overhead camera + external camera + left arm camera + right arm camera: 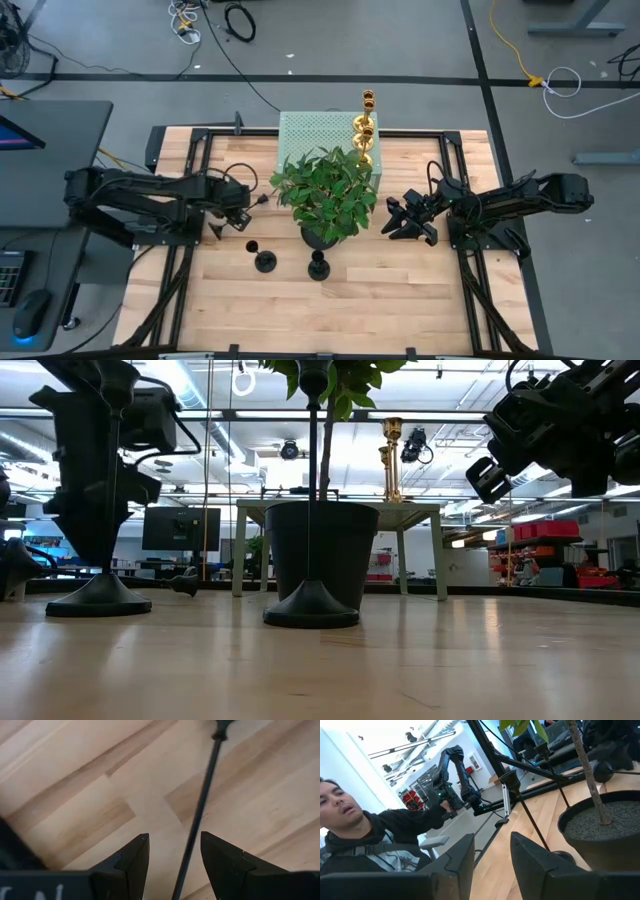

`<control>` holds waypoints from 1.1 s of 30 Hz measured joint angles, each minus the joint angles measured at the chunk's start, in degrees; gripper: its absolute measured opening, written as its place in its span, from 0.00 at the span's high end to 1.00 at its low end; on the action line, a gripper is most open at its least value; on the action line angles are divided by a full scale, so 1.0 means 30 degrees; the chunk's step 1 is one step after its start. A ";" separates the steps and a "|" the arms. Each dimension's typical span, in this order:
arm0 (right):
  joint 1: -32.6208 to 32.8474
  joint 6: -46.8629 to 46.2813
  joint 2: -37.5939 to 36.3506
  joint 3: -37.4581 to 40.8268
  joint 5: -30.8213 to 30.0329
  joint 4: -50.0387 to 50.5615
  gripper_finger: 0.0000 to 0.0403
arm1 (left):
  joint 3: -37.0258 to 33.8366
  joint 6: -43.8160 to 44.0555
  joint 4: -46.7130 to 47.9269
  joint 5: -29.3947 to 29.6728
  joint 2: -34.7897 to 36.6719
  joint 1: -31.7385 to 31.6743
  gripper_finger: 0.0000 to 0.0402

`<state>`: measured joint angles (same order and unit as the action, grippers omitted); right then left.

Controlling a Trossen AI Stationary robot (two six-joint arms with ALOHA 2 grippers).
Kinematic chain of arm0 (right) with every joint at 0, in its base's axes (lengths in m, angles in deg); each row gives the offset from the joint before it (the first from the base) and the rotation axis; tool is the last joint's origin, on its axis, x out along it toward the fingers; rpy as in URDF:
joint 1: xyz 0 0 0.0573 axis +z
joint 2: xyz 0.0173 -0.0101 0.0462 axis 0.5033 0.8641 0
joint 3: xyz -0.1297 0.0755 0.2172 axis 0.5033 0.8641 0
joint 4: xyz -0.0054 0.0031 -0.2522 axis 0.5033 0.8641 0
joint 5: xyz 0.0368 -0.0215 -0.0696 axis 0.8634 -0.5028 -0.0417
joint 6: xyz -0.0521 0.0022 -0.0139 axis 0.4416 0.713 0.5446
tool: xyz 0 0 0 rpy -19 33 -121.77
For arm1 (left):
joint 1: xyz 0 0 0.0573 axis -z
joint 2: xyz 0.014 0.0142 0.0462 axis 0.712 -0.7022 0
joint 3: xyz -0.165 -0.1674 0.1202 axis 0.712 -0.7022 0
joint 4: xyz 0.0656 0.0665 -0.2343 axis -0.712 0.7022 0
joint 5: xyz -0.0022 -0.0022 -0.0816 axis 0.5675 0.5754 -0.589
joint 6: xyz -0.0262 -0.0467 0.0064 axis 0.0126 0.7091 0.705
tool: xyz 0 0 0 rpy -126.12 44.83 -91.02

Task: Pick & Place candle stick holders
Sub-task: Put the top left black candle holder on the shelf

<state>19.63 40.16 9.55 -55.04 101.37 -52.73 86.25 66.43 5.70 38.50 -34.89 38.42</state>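
Two matte black candlesticks stand upright on their round bases at the table's near middle: one toward the left (265, 262) (95, 600), one (318, 268) (311, 610) in front of the plant pot. Three gold candlesticks (366, 130) (392, 455) stand on a pale green box (310, 135) at the far edge. My left gripper (243, 218) (172, 850) is open and points down, its fingers on either side of the thin stem of a third black candlestick lying on its side without visibly touching it. My right gripper (392, 218) (492, 850) is open and empty, raised to the right of the plant.
A leafy plant (325, 190) in a black pot (320, 550) stands at the table's middle between the two arms. Bare wood lies along the near edge (330, 320). A person (355, 825) sits beyond the table in the right wrist view.
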 joint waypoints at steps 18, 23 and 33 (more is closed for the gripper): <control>0.0000 -0.0029 0.0000 0.0000 -0.0007 -0.0017 0.69 | 0.0000 -0.0217 -0.1656 -0.0320 -0.3915 0.0007 0.55; 0.0000 -0.0029 0.0000 0.0000 -0.0007 -0.0021 0.69 | 0.0000 -0.0246 -0.1744 -0.0327 -0.4386 0.0007 0.57; 0.0000 0.0044 0.0000 0.0000 -0.0474 0.0017 0.69 | 0.0000 -0.0253 -0.1882 -0.0393 -0.4357 0.0007 0.76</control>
<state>19.63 40.29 9.55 -55.04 99.95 -52.68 86.25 65.67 0.05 37.33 -47.96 38.44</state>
